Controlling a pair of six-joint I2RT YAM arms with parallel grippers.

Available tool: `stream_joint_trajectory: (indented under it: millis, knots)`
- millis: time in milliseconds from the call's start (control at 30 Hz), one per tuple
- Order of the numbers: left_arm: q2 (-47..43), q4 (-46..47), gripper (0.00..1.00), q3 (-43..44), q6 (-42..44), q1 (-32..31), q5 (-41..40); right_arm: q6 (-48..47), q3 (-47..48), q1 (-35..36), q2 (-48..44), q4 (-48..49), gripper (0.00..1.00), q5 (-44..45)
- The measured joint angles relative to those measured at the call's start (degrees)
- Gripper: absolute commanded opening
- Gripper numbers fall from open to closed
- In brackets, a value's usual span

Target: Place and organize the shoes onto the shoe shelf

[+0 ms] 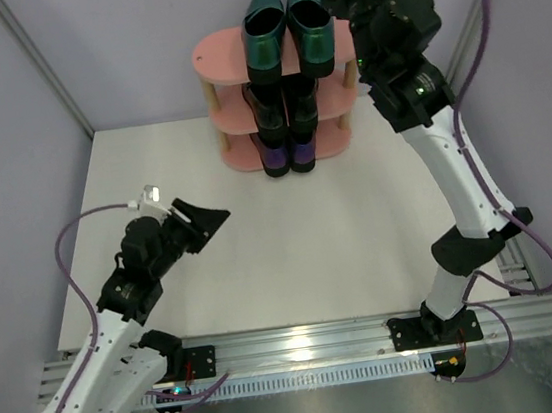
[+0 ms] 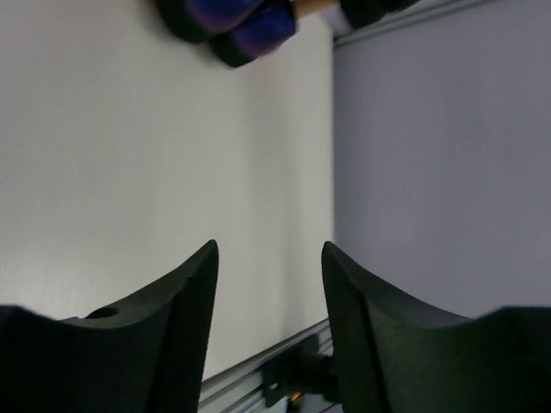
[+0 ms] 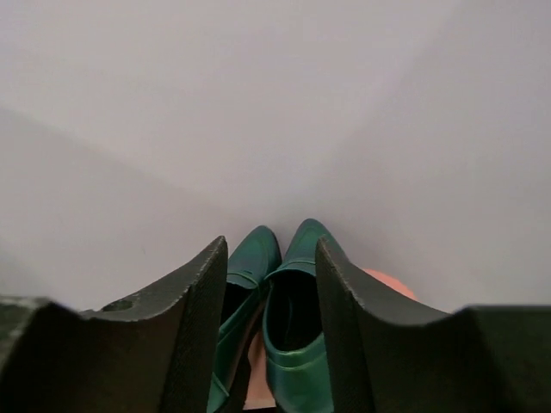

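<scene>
Pink, with three oval boards stacked one above another, the shoe shelf [image 1: 222, 52] carries three pairs, six shoes in all, one pair to a board. The teal-green pair [image 1: 287, 32] sits on the top board, directly under and just ahead of the right gripper [image 3: 269, 248]. That gripper's two fingers stand spread apart with nothing between them. In the right wrist view both teal shoes show through the gap, side by side, toes pointing away from the gripper toward the wall [image 3: 258, 103], with a sliver of pink board beside one of them. The black pair [image 1: 284, 105] is on the middle board and the purple pair [image 1: 288, 153] on the bottom one. The left gripper [image 1: 213, 217] hangs well above the white table [image 1: 358, 217], well apart from the shelf, which lies ahead of it. Its two fingers are also spread, holding nothing. In the left wrist view the two purple shoes appear blurred, far beyond its fingertips.
</scene>
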Motion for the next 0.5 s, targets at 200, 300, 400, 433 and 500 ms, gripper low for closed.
stream_joint_trajectory:
  millis: [200, 300, 400, 433, 500]
  knots:
    - [12.74, -0.63, 0.78, 27.04, 5.27, 0.26, -4.50, 9.53, -8.66, -14.12, -10.43, -2.49, 0.04, -2.86]
    - [21.09, 0.11, 0.65, 38.51, 7.48, 1.18, -5.99, 15.43, -9.49, -22.56, -10.32, -4.87, 0.04, -9.18]
    - [30.16, 0.42, 0.01, 47.45, 8.09, 3.34, -7.23, 19.47, -7.17, -27.80, -5.53, -8.02, 0.04, -20.72]
    - [32.44, 0.50, 0.00, 49.27, 8.24, 4.26, -7.52, 20.06, -5.81, -28.63, -3.30, -8.85, 0.04, -24.68]
    - [38.10, -0.07, 0.00, 53.75, 8.90, 6.54, -7.39, 21.03, -4.24, -29.38, 1.25, -10.43, 0.04, -31.47]
